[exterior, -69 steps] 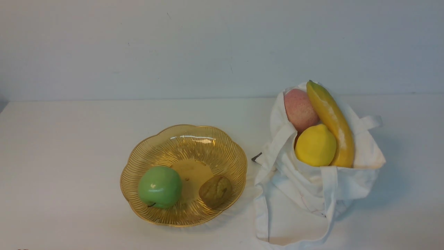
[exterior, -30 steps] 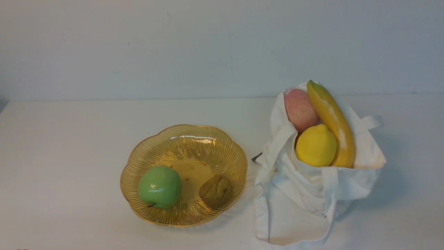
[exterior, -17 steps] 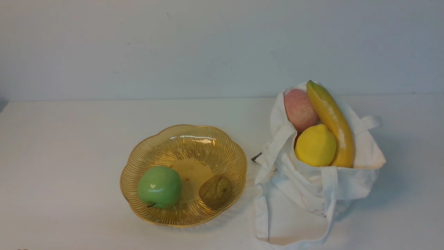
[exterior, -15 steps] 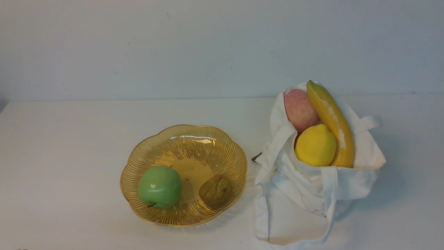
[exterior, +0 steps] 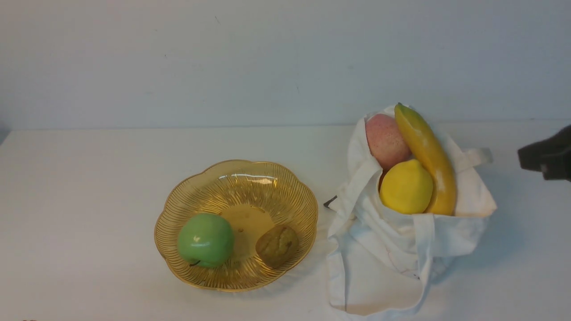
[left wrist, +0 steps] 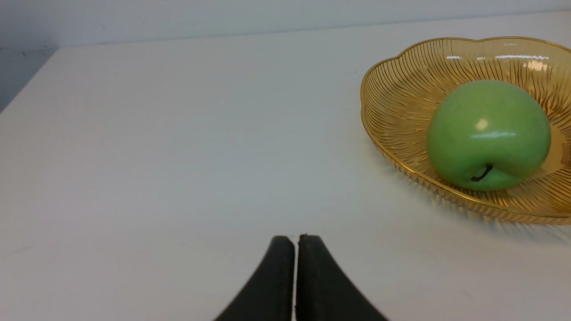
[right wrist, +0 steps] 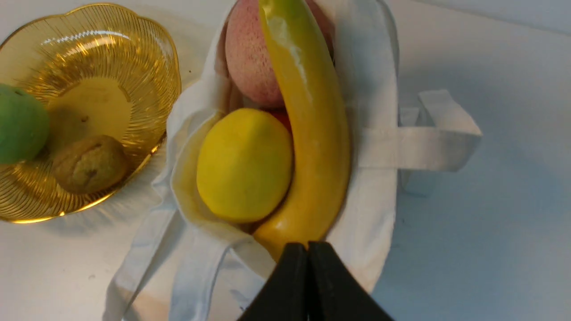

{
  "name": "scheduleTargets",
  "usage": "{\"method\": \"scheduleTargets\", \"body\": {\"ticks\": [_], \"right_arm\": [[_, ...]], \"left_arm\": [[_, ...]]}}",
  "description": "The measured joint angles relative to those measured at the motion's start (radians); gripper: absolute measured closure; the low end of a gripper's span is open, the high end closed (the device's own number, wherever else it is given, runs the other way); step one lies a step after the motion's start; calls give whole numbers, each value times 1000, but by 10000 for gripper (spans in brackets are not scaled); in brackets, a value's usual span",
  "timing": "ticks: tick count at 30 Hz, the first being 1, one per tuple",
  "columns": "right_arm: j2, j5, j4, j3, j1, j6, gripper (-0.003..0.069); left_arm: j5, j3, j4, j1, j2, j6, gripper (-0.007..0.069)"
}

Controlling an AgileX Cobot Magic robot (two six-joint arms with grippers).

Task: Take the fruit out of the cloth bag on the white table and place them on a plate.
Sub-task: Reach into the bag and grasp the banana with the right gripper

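Newly entered: right end effector (right wrist: 308,244), closed | left end effector (left wrist: 296,237): closed | bag (exterior: 392,240) print: illegible

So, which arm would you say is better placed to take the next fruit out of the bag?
The right, I think: its gripper hovers near the cloth bag, with the banana and lemon in its wrist view, while the left gripper faces table beside the plate.

Soft, dim light — glare on the plate (exterior: 241,169), faint shadows
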Motion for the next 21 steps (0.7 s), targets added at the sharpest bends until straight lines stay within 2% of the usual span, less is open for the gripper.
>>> {"method": "scheduleTargets", "body": {"ticks": [3, 6, 9, 12, 13, 14, 15, 20, 21], "right_arm": [[62, -9, -10, -40, 27, -4, 669], [163, -22, -72, -107, 108, 18, 665], [255, -65, -166, -175, 190, 121, 643], [340, -108, -269, -240, 254, 214, 584], [360, -114, -296, -257, 265, 226, 560], [391, -122, -342, -285, 291, 242, 501], [396, -124, -347, -289, 294, 242, 501], [488, -164, -471, -359, 340, 317, 233], [488, -166, -477, -361, 340, 321, 233]], "left_arm": [[0, 0, 0, 0, 0, 0, 632], [0, 0, 0, 0, 0, 0, 632], [0, 0, 0, 0, 0, 0, 632], [0, 0, 0, 0, 0, 0, 632], [0, 0, 0, 0, 0, 0, 632], [0, 0, 0, 0, 0, 0, 632], [0, 0, 0, 0, 0, 0, 632], [0, 0, 0, 0, 0, 0, 632], [0, 0, 0, 0, 0, 0, 632]]}}
